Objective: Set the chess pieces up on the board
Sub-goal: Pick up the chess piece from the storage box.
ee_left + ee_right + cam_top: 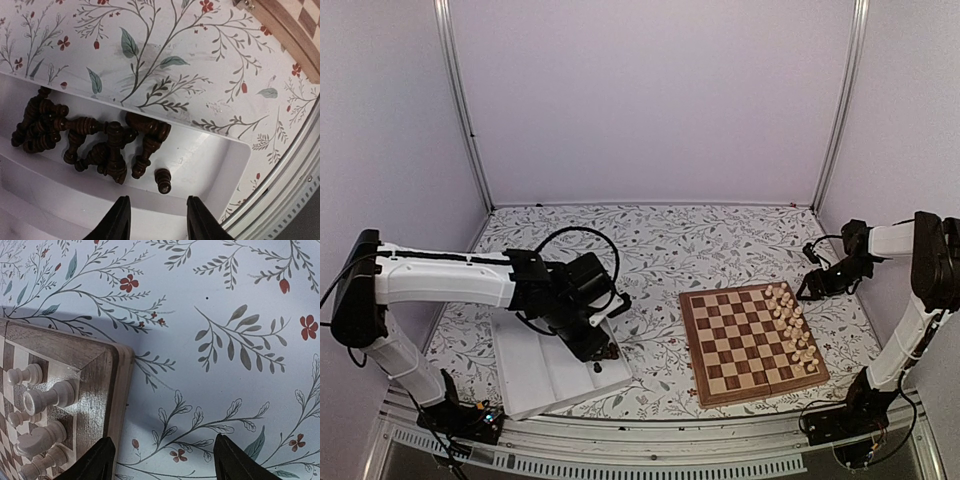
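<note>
At the left, the left arm's fingers (119,222) hang over the white tray (215,160), parted with nothing between them. Below them the dark pieces (112,147) lie heaped in the tray's trough, none of them on the board. Those in the heap lie on their sides: several have their long axes running across the trough, toward the fingers, and others at the heap's left end lie more along it. Which end is the head is hard to tell in the tangle. One small dark pawn (162,181) sits apart from the heap, nearest the fingers and roughly in line with the gap between them; whether it stands or lies tipped cannot be told from this angle. A strip of flowered bench (660,240) separates the tray from the board (730,350), which lies flat to the right. The cream pieces (792,325) stand upright in two files along the board's right edge, so that side looks set up, while the left files are bare. By that reckoning the job is about half done, with the whole dark set left to place. At the far right, the right arm's fingers (97,462) hover over bare bench just off the board's corner, spread wide and empty.
</note>
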